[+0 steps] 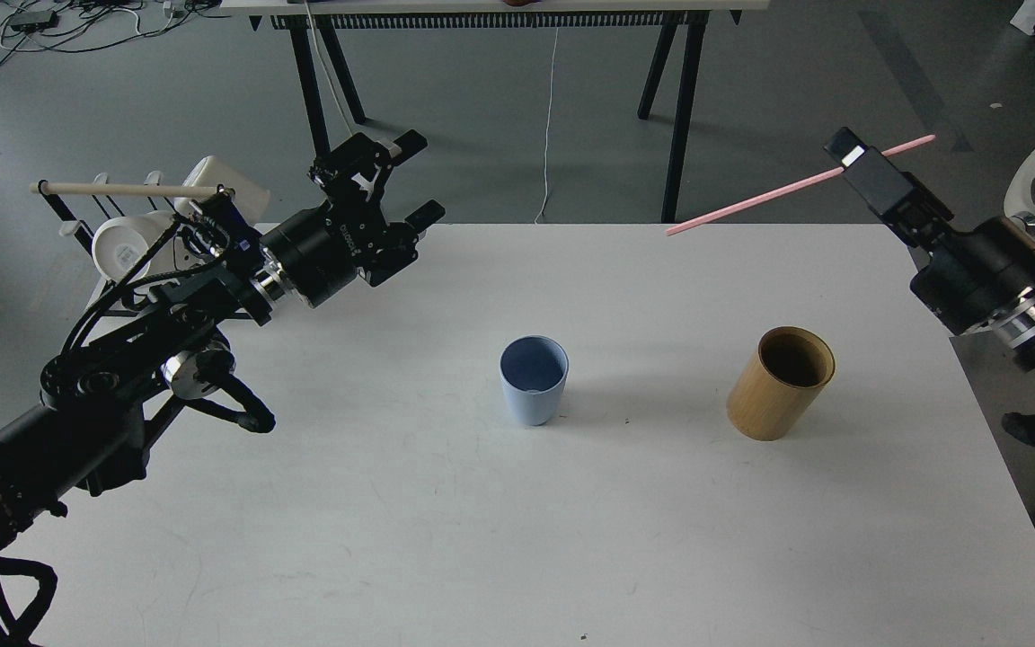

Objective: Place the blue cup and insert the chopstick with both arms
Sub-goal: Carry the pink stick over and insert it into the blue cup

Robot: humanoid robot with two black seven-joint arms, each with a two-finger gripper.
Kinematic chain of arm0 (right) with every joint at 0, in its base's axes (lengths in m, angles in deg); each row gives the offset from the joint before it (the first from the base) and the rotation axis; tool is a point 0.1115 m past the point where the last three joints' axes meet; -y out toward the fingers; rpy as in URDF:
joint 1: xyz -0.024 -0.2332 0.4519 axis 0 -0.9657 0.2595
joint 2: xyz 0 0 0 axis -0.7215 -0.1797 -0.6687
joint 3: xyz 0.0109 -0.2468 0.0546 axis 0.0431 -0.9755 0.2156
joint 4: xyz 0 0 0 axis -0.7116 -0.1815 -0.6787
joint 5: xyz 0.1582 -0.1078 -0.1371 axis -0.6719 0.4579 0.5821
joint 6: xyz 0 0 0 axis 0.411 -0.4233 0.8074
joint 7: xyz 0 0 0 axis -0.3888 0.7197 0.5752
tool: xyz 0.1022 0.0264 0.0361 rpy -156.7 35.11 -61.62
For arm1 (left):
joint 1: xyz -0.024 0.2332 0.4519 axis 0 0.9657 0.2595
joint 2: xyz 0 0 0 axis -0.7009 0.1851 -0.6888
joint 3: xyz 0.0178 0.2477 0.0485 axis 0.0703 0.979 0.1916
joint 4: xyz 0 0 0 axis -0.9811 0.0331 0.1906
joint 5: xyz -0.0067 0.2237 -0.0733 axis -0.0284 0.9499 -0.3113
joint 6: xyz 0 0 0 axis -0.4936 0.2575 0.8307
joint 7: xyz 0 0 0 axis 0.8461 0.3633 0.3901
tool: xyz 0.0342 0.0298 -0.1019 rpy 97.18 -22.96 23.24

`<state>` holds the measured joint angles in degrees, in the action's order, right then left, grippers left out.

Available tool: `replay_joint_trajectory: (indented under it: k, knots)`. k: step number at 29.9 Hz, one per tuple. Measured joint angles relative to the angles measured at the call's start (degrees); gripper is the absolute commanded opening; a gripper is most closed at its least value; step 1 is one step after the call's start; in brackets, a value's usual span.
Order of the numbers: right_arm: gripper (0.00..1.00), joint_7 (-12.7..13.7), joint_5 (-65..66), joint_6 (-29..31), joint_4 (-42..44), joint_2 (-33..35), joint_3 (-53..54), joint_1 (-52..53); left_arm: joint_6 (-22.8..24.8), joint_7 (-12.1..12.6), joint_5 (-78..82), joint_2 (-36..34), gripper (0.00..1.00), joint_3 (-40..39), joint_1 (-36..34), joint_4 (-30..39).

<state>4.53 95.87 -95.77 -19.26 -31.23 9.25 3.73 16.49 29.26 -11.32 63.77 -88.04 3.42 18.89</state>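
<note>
The pale blue cup [534,391] stands upright and empty near the middle of the white table [517,539]. My right gripper [861,165] is shut on the pink chopstick [765,194] and holds it in the air above the table's far right edge, its long end pointing left and down. The chopstick's tip is well above and to the right of the cup. My left gripper [414,178] is open and empty above the table's far left edge, away from the cup.
A tan bamboo cylinder [781,384] stands on the table right of the cup. A black wire rack with a beige rod [122,190] and white mugs [127,244] stands behind my left arm. A trestle table's black legs [681,108] stand beyond the table's far edge.
</note>
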Motion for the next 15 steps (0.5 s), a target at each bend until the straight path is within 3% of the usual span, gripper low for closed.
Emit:
replay_joint_trajectory:
  k: [15]
  knots:
    - [0.01, 0.0, -0.11, 0.0, 8.92, -14.84, -21.58, 16.38, 0.0, 0.0, 0.0, 0.19, 0.95, 0.0, 0.76, -1.34]
